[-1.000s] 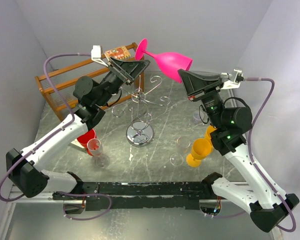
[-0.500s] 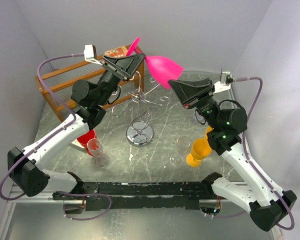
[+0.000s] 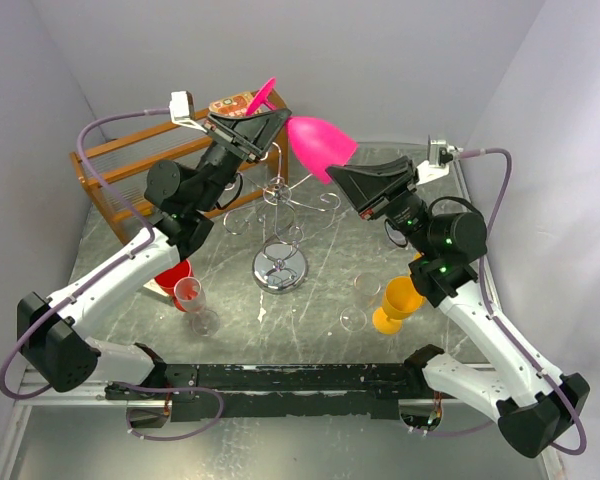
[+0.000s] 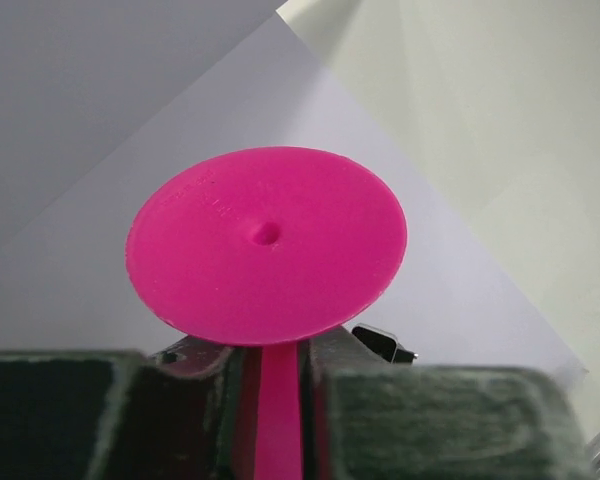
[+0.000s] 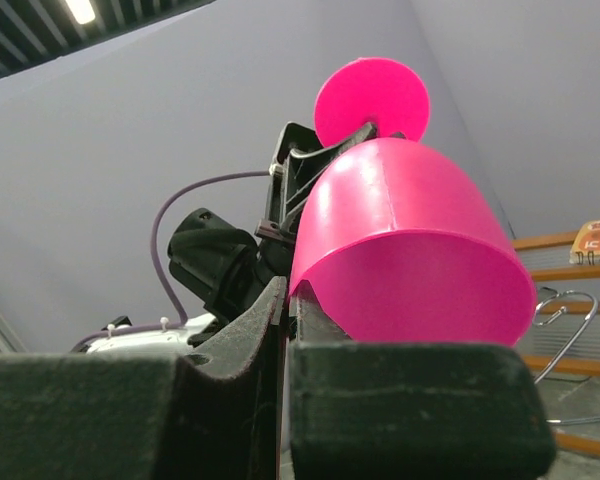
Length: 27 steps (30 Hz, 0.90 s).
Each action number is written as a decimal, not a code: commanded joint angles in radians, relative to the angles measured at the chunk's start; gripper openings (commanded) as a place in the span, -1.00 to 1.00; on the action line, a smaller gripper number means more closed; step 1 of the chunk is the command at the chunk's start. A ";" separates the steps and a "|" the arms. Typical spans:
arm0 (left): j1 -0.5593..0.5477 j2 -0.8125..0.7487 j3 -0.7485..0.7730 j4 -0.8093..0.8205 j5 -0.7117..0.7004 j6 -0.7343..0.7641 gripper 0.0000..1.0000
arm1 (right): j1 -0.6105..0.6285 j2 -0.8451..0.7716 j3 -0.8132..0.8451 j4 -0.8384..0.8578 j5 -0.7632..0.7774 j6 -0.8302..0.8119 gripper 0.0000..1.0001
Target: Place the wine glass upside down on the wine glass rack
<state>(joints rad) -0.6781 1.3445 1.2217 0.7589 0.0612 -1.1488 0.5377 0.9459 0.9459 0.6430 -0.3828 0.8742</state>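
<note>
Pink wine glass (image 3: 318, 147) hangs at about twelve o'clock of the rack (image 3: 280, 268) (foot tilted up); left gripper (image 4: 270, 375) pinches its stem, right gripper (image 5: 285, 310) clamps the bowl's rim.

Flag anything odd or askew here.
The pink wine glass hangs sideways in mid-air by the wine glass rack, shared by both arms: right fingers pinch its bowl rim, left fingers straddle its stem. Nothing looks spilled or broken.

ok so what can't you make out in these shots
Left wrist view: glass bowl, behind its own foot; whether the fingers pinch the stem, shadowed.
Top view: stem, behind the left gripper.
Right wrist view: rack, cut off at right edge.
</note>
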 commanded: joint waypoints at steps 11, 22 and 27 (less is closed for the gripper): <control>-0.006 -0.039 0.041 -0.037 -0.008 0.190 -0.86 | 0.004 -0.048 0.112 -0.377 0.061 -0.121 -0.54; -0.006 -0.034 0.112 -0.071 0.201 0.623 -0.86 | 0.004 -0.075 0.303 -0.769 0.262 -0.199 0.31; -0.006 0.010 0.141 -0.021 0.385 0.820 -0.86 | 0.004 -0.028 0.412 -0.804 0.150 -0.184 0.30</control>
<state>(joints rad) -0.6781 1.3361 1.3273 0.6559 0.2470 -0.5583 0.5381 0.8886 1.2808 -0.0814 -0.1680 0.6979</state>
